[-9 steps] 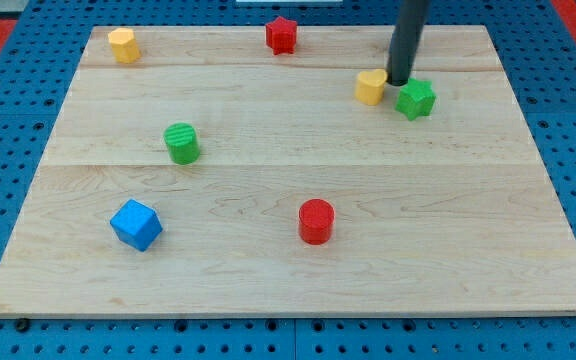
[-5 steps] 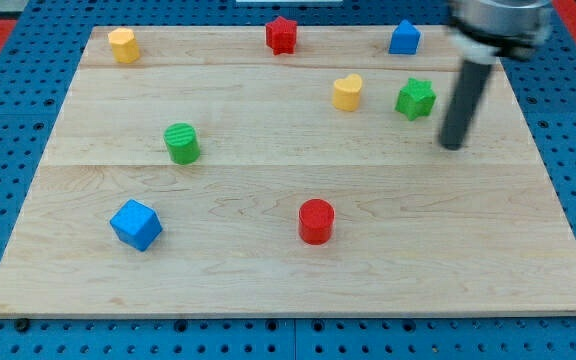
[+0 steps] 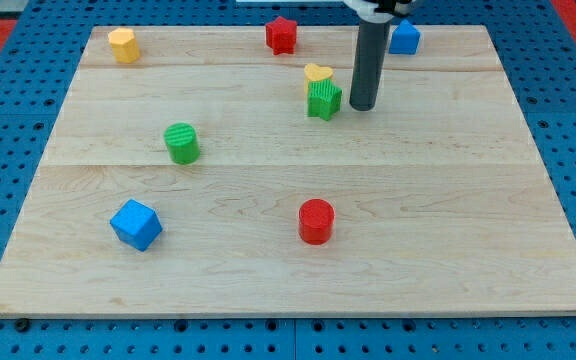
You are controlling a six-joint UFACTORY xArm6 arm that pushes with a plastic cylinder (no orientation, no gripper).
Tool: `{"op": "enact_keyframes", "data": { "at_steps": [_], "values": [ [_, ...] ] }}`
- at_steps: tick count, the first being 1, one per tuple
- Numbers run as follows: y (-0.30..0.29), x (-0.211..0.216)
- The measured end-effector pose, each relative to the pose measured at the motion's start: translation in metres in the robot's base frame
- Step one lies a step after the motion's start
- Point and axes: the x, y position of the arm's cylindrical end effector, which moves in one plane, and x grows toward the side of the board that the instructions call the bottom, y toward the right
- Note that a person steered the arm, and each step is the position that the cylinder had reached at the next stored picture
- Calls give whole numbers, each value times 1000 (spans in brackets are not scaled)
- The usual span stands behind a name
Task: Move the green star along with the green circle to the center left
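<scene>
My tip (image 3: 361, 106) sits just right of the green star-shaped block (image 3: 324, 100), placed to push it leftward toward the green round block (image 3: 181, 143); there are no jaws, only a rod.

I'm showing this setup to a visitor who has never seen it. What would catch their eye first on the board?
Most striking is the dark rod coming down from the view's top, my tip just right of the green star. The star is pressed against a yellow heart right behind it, above the board's centre. The green circle stands alone at the centre left, with a red circle and blue cube nearer the view's bottom.
</scene>
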Motion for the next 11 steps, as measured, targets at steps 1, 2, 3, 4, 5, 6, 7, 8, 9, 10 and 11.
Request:
{"op": "enact_keyframes", "data": {
  "at_steps": [1, 2, 3, 4, 5, 6, 7, 8, 9, 10, 11],
  "values": [
    [-43, -8],
    [-127, 4],
    [-158, 37],
    [-125, 63],
    [-115, 85],
    [-154, 94],
    [-211, 79],
    [-241, 48],
    [-235, 21],
    [-235, -4],
    [-261, -8]
  ]
}}
